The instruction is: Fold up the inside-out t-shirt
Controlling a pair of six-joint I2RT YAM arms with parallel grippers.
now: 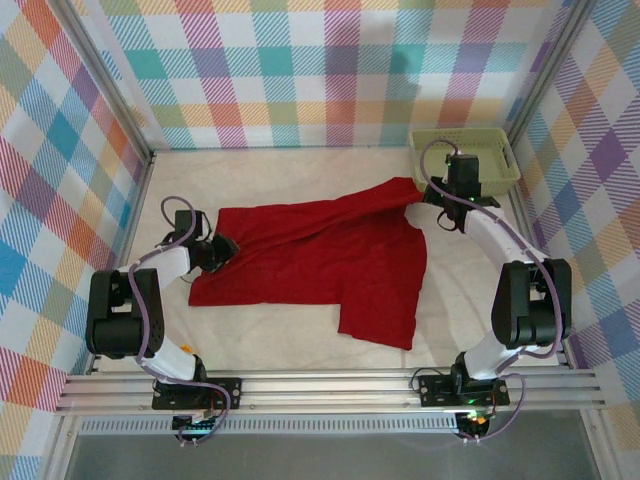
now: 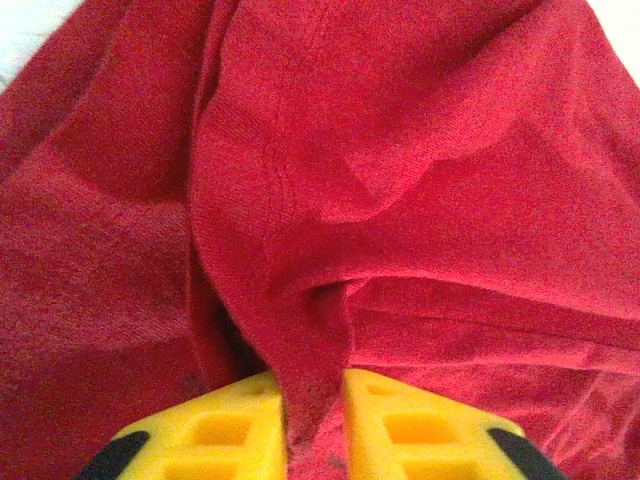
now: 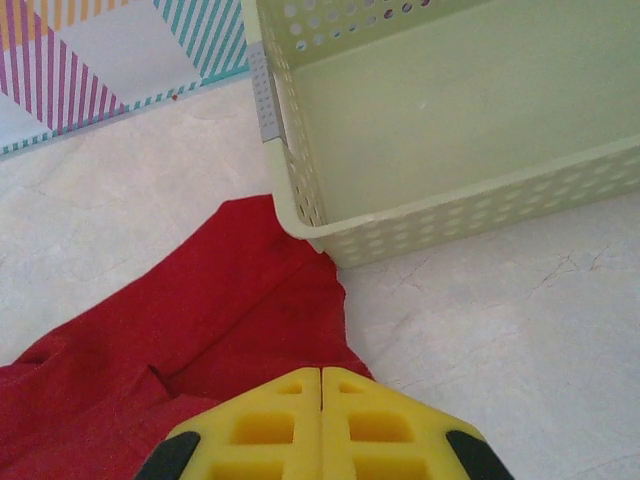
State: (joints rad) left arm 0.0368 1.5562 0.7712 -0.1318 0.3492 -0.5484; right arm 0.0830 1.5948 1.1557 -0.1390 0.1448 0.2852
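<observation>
The inside-out t-shirt is a deep-red cloth spread across the middle of the table, with one corner drawn up toward the back right. My left gripper sits at the shirt's left edge. In the left wrist view its yellow fingers are closing on a raised fold of the shirt. My right gripper is at the shirt's back-right corner. Its jaws are pressed together just above the cloth edge, and no cloth shows between them.
A pale green perforated basket stands at the back right, close behind the right gripper, and its near corner touches the shirt's tip. Checked walls enclose the table on three sides. Bare tabletop lies in front of the shirt.
</observation>
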